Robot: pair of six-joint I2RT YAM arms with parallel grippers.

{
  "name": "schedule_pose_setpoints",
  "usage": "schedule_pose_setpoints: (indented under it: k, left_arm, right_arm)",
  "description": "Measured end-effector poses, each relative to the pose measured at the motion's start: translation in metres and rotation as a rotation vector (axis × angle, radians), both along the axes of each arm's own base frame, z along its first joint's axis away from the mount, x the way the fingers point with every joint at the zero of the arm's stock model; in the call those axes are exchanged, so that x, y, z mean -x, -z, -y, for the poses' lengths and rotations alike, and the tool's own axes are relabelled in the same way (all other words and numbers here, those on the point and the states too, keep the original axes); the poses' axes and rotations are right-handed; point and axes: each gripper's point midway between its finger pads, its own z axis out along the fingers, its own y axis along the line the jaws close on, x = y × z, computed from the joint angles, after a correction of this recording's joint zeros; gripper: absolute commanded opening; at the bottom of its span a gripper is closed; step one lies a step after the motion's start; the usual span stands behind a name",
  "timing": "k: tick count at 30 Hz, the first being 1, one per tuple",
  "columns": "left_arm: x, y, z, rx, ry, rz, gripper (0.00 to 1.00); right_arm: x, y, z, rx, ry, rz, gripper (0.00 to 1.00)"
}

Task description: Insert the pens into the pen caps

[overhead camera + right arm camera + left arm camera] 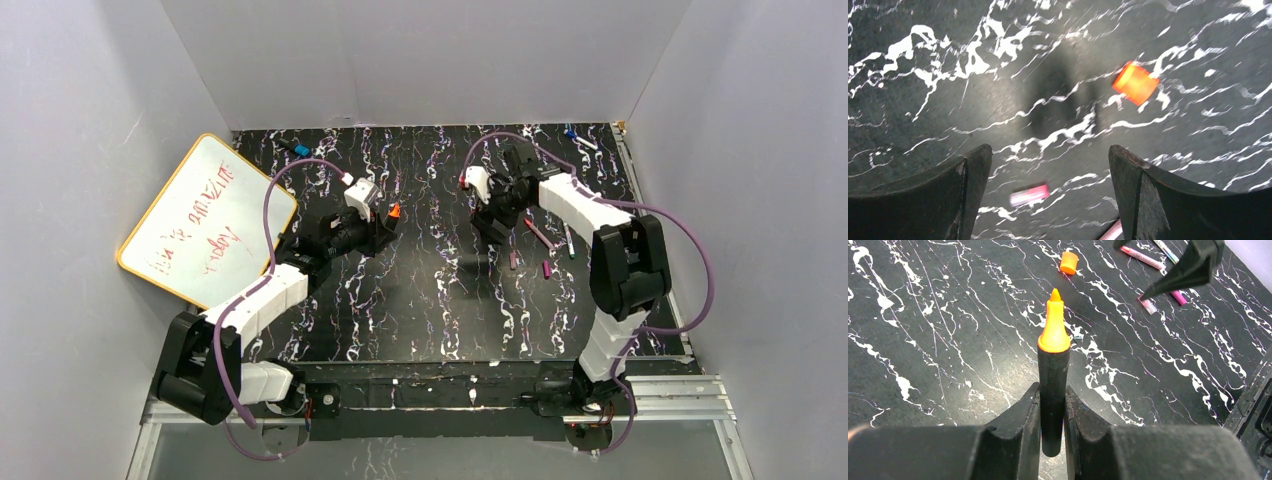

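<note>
2 wrist cams show orange cap; l cam, clamped black pen.

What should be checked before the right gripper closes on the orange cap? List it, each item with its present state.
1. Left gripper shut on the black pen: ok.
2. Pen's orange tip bare and clear of the jaws: ok.
3. Right gripper open: ok.
4. Orange cap between the right jaws: not ok; it lies ahead, right of the gap's middle.
5. Gap free of other things: not ok; a pink cap lies below it.
6. Which way the orange cap's open end faces: cannot tell, the view is blurred.
</note>
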Motion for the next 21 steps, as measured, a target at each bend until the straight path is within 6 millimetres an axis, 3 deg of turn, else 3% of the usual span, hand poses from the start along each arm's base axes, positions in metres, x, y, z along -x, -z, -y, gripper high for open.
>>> schedule_pose_setpoints:
  k: [4,14,21]
  left_arm:
    - [0.0,0.001,0.001,0.0,0.004,-0.005,0.0]
    - [0.0,0.003,0.001,-0.001,0.006,-0.008,0.0]
    - [0.0,0.004,0.001,-0.004,0.005,-0.01,0.0]
  right_arm:
    - [-0.021,-0.008,-0.01,-0.059,-0.078,0.017,0.89]
    - [-0.026,0.026,-0.018,-0.069,-0.151,-0.019,0.75]
    - [-0.065,0.028,-0.017,-0.03,-0.109,0.124,0.66]
